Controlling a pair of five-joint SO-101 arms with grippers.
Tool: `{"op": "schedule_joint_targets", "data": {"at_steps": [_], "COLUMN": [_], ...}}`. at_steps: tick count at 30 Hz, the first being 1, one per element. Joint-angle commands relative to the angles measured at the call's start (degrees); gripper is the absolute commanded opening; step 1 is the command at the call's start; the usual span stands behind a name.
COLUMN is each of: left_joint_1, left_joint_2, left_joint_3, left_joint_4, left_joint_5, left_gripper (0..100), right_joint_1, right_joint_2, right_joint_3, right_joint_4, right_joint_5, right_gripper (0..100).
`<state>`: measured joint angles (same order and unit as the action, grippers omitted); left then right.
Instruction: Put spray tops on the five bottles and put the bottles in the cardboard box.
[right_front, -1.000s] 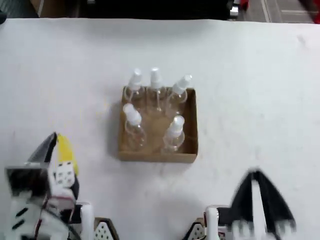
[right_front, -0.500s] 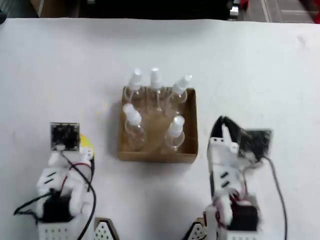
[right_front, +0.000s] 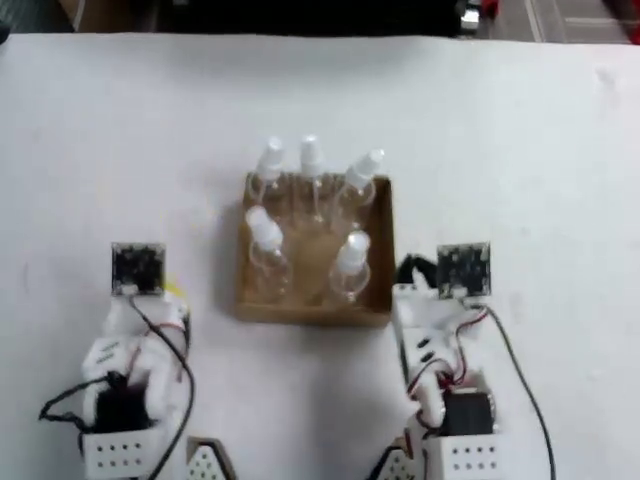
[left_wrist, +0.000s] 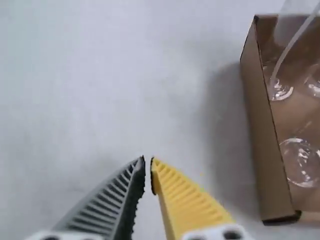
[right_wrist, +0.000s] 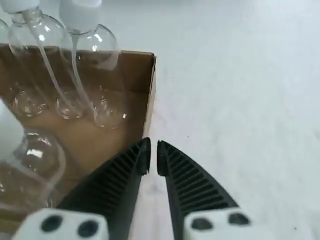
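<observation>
Cardboard box (right_front: 315, 308) of five capped bottles (right_front: 268, 252) between left gripper (left_wrist: 147, 169) and right gripper (right_wrist: 152, 151), both pressed together

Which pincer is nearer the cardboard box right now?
Right. The right pincer is just beside the cardboard box at its side wall; the left pincer is over the table, apart from the opposite wall.
</observation>
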<state>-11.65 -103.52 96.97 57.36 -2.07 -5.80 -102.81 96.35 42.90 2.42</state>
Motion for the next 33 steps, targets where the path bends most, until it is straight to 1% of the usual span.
{"op": "schedule_joint_targets", "data": {"at_steps": [1,3,6,10,21,28,33], "left_joint_1": [0.9,1.9,1.8,1.7,1.7,1.7,2.2], "left_joint_2": [-0.3,-0.4,-0.4,-0.4,-0.4,-0.4,-0.4], "left_joint_3": [0.0,0.0,-0.1,-0.1,-0.1,0.0,0.0], "left_joint_4": [2.8,3.0,1.0,1.1,1.2,5.5,9.9], "left_joint_5": [0.6,0.7,0.7,0.7,0.7,0.7,0.7], "left_gripper": [2,2,2,2,2,2,2], "right_joint_1": [-0.3,-0.2,-0.2,-0.6,-0.6,-0.6,-0.6], "right_joint_2": [-0.1,-0.1,0.0,0.0,-0.1,-0.1,0.0], "right_joint_3": [0.5,0.5,0.5,0.5,0.5,0.5,0.5], "right_joint_4": [0.3,0.3,0.7,2.2,2.2,2.2,2.2], "right_joint_5": [0.0,0.0,0.0,0.0,0.0,0.0,0.0], "right_gripper": [1.8,1.8,1.8,1.8,1.8,1.7,1.7]}}
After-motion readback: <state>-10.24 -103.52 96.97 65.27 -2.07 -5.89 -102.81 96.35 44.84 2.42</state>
